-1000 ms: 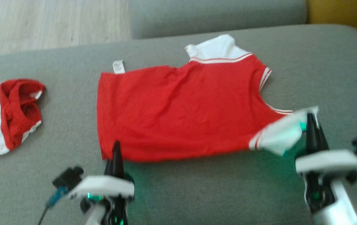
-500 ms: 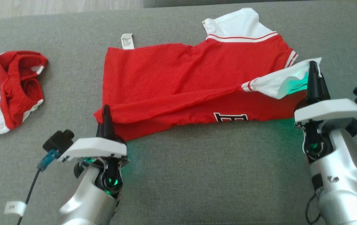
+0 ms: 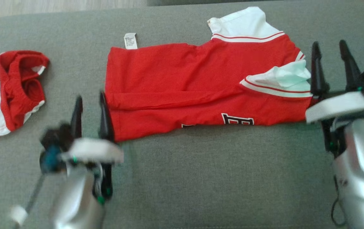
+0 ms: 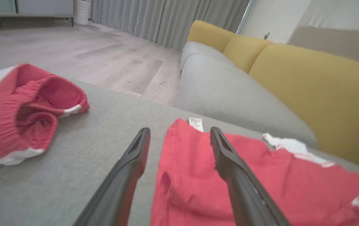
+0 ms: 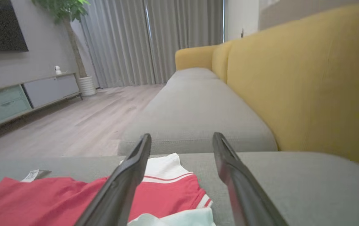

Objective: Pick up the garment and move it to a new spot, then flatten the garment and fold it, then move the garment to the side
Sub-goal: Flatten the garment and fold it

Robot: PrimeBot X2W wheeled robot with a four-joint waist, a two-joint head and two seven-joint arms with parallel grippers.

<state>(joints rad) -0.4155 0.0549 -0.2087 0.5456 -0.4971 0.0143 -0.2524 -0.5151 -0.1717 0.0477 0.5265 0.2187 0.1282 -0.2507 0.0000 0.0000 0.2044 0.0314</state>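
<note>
Jaws on both arms stand released, and we grasp nothing. Our left gripper (image 3: 90, 96) sits at the left end of the red jersey (image 3: 175, 76), near its front corner: one finger over bare grey sofa cushion (image 3: 201, 178), the other at the cloth's edge. We cannot tell whether that finger touches the fabric. Our right gripper (image 3: 329, 44) is at the jersey's right end, its inner finger just beside the white sleeve (image 3: 283, 79) lying on top of the red, its outer finger over bare cushion.

The jersey lies spread across the middle of the cushion, long side running left to right. Its near edge is doubled over toward the far side, and black-and-white lettering (image 3: 237, 119) shows on that folded strip. A second white sleeve (image 3: 242, 24) sticks out toward the cushion's far edge, and a white care label (image 3: 130, 40) pokes out at the far left corner of the cloth. Red shorts with a white stripe (image 3: 6, 92) lie crumpled at the cushion's left edge, well apart from the jersey.
</note>
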